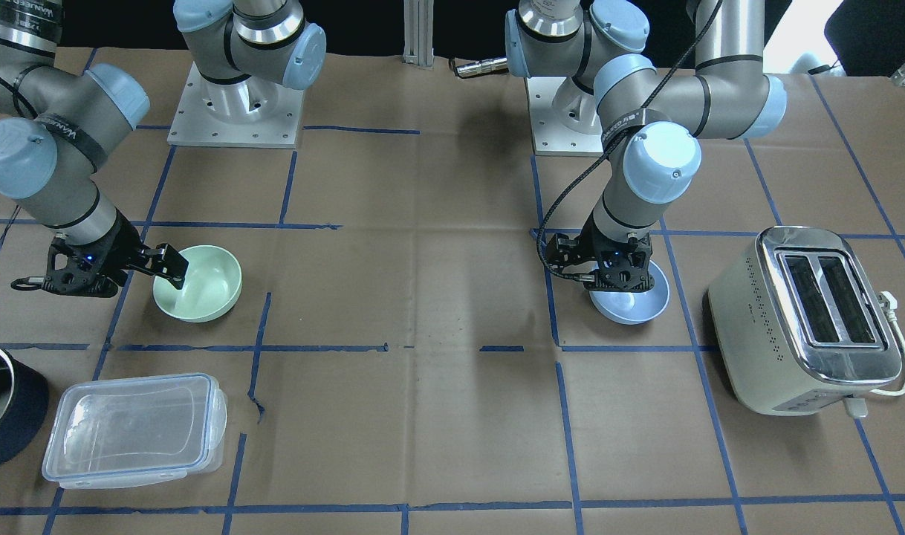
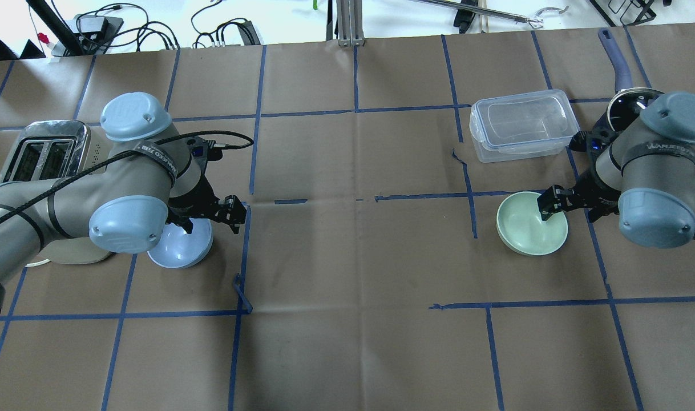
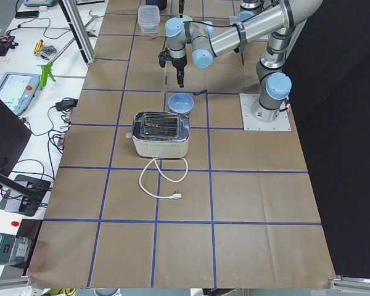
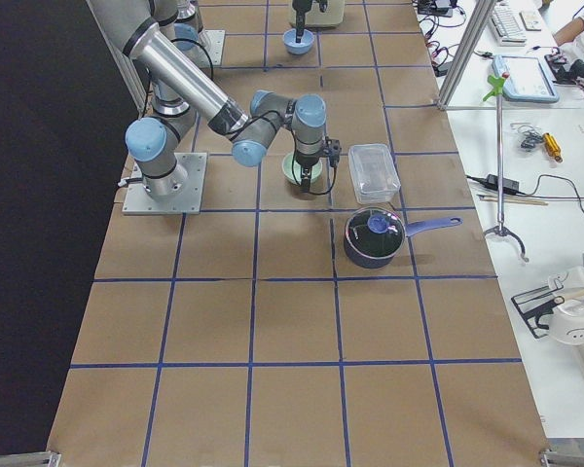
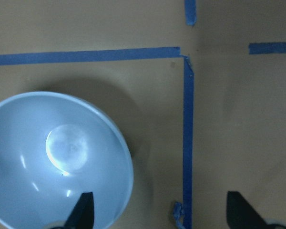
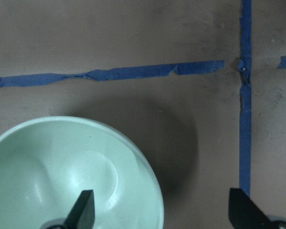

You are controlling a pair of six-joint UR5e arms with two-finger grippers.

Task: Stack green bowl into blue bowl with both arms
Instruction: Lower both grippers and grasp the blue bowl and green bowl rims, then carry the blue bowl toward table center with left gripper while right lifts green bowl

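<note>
Beneath the left end effector [image 2: 210, 224] sat the blue bowl [image 2: 179, 254], upright on the brown paper tabletop [image 2: 353, 257] with its mouth facing up. That end effector was open, its 2 black fingers [image 5: 83, 212] spread wide. 1 finger hung over the inside of the bowl close to the rim. The other hung outside the rim, over bare paper just past a blue tape line [image 5: 188, 143]. Seen from the side, the fingertips appeared to hang above the bowl with a gap between them and its rim.

Under the right end effector [image 6: 164, 212] sat the green bowl [image 2: 524, 234], also upright on the tabletop. It was well apart from the blue bowl, which lay far off across the middle of the tabletop. The right end effector was open as well, straddling the rim in the same way: 1 finger over the pale green inside, the other outside over paper. Whether either finger touched the green bowl could not be told.

A cream and chrome toaster [image 1: 802, 319] stood on the outer side of the left end effector, near the blue bowl but not touching it. Beyond the right end effector, farther from the robot's bases, lay a clear lidded container [image 2: 521, 123]. A dark saucepan [image 4: 375, 243] stood beside that container, on the right end effector's outer side.
</note>
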